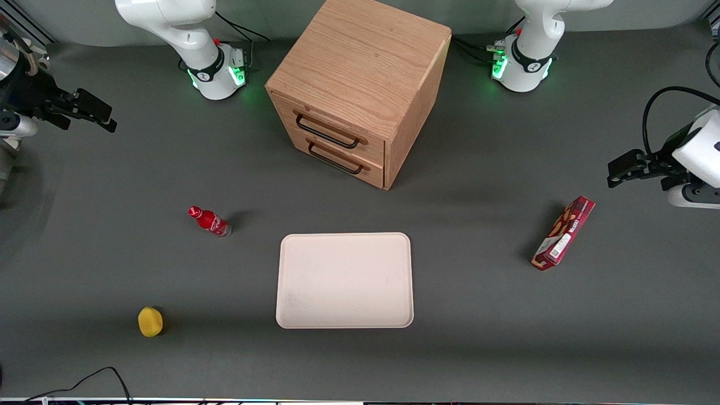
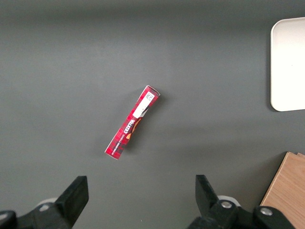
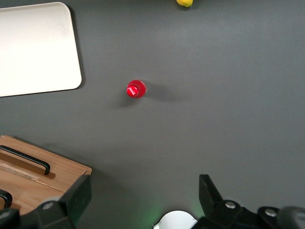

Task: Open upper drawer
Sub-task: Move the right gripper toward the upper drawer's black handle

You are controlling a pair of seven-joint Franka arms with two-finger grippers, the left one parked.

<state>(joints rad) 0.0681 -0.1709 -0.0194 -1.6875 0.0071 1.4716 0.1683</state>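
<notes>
The light oak cabinet [image 1: 360, 73] stands at the middle of the table, farther from the front camera than the tray. Its upper drawer [image 1: 337, 125] is shut, with a dark thin bar handle [image 1: 326, 131]; the bottom drawer [image 1: 343, 160] sits just beneath it. My right gripper [image 1: 97, 112] is open and empty, high above the table toward the working arm's end, well apart from the cabinet. In the right wrist view the gripper [image 3: 143, 193] hangs over bare table with a corner of the cabinet [image 3: 57, 176] beside one finger [image 3: 78, 195].
A red bottle [image 1: 209, 221] stands between my gripper's end and the tray; it also shows in the right wrist view [image 3: 136, 89]. A cream tray [image 1: 344, 279] lies in front of the cabinet. A yellow object [image 1: 150, 321] lies near the front edge. A red box [image 1: 563, 232] lies toward the parked arm's end.
</notes>
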